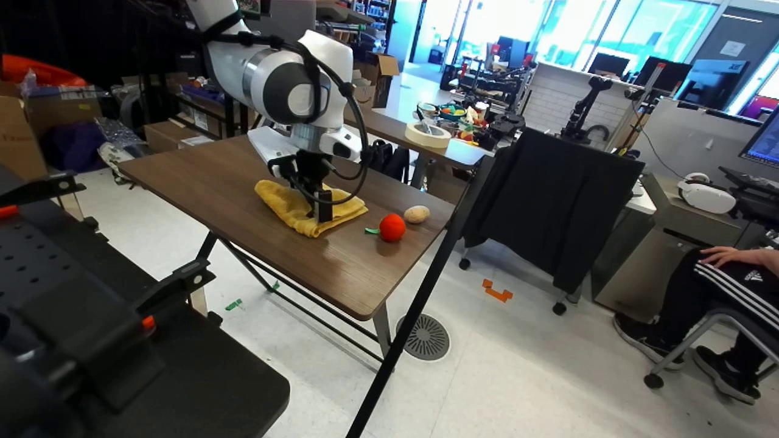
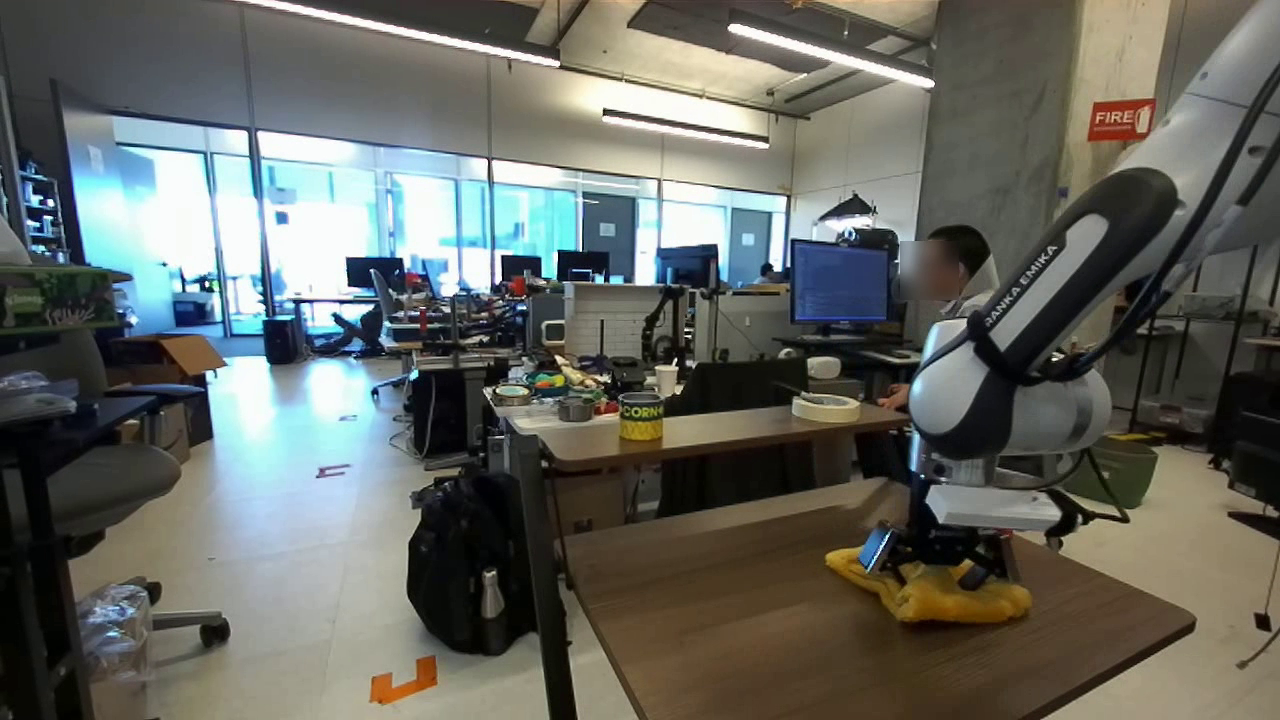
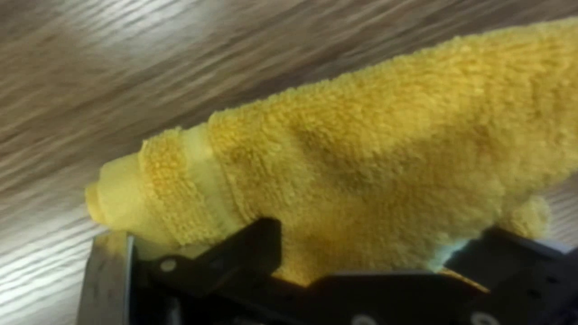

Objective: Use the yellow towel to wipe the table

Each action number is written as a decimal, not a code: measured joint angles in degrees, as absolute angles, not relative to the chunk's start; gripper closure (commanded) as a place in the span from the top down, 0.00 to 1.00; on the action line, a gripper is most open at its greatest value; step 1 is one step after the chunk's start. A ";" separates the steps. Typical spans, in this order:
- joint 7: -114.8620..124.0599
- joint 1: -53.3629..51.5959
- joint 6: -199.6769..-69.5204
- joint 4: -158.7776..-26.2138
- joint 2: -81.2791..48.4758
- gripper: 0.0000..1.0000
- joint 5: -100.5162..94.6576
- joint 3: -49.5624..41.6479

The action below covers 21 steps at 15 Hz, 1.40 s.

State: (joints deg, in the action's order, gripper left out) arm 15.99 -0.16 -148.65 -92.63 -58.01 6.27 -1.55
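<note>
The yellow towel (image 1: pixel 283 207) lies bunched and folded on the brown wooden table (image 1: pixel 201 176). It also shows in the other views, on the table (image 2: pixel 950 600) and across most of the wrist view (image 3: pixel 384 149). My gripper (image 2: pixel 938 574) points down, low over the towel, with its fingers spread wide. In the wrist view the two fingers of the gripper (image 3: pixel 384 243) stand far apart with towel cloth visible between and beneath them. The fingertips seem to touch or press on the towel; the exact contact is hidden.
A red round object with a green stem (image 1: pixel 392 228) and a pale potato-like object (image 1: pixel 417 214) lie near the table's end. A second table (image 2: pixel 720 432) stands behind, bearing a tape roll (image 2: pixel 825 408) and a corn can (image 2: pixel 640 416). A dark post (image 2: pixel 540 580) rises beside the table.
</note>
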 measured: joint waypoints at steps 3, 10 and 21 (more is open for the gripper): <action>14.26 2.11 -148.52 -95.81 -56.28 1.00 6.32 -0.51; 8.71 -0.57 -147.58 -100.36 -54.32 1.00 8.90 11.69; 12.95 -3.16 -146.93 -88.89 -58.40 1.00 12.57 6.80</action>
State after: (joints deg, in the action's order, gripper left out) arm 12.95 -3.16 -146.93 -88.89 -58.40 12.57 6.80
